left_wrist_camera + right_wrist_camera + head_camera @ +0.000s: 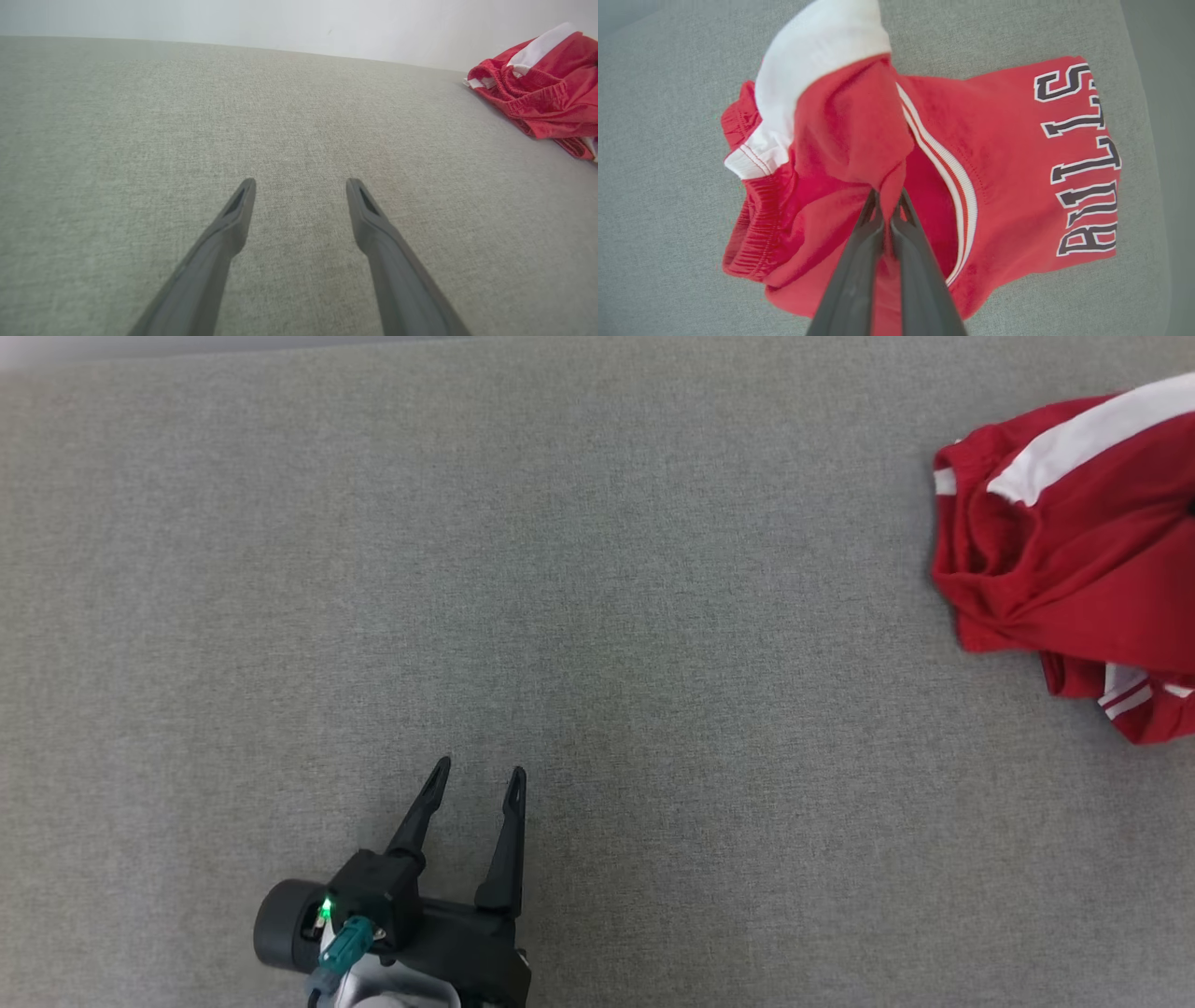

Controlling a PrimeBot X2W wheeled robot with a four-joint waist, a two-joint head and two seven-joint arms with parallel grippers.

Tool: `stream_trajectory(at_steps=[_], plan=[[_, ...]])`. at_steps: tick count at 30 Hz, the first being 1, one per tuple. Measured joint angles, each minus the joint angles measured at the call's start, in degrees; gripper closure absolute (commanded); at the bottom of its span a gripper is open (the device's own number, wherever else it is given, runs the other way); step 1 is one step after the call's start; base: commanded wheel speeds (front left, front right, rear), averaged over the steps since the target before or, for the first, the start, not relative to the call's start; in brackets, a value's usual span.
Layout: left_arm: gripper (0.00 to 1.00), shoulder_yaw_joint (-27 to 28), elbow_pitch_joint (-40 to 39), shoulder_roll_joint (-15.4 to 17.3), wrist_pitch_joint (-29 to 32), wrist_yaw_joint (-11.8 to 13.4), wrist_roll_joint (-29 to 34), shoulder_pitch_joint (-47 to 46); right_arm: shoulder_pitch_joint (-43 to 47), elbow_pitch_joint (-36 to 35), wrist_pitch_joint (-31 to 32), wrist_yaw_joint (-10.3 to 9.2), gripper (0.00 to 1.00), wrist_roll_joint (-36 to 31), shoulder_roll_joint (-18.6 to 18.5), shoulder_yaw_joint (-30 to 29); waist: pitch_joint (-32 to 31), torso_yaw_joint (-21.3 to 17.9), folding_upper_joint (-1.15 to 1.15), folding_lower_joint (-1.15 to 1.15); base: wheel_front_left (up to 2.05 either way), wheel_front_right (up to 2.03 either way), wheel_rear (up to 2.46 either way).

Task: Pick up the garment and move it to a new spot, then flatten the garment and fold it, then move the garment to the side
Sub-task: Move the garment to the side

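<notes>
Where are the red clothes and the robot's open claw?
garment (1008, 158), right wrist view, on the flat red cloth beside the lettering.
left gripper (480, 768), head view, midway between its open fingertips.

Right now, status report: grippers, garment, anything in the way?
Left gripper open over bare grey surface. Right gripper shut on a fold of the red garment, rest lying on that surface. Nothing seen in the way.

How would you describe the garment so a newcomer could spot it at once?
On the wide grey surface, look to the robot's right for the garment. It is the one bright red thing there, with white bands and dark BULLS lettering, pinched by the right gripper.
</notes>
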Motion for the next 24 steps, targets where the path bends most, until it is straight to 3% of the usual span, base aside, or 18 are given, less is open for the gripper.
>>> stream_trajectory(at_steps=[24], plan=[[0.0, -0.5, 2.2, 0.0, 0.2, 0.0, 0.2, -0.8, -3.6, -1.6, 3.6, 0.0, 1.0, 1.2, -1.4, -2.7, -3.2, -2.6, -0.01, -0.02, 0.0, 0.0, 0.0]])
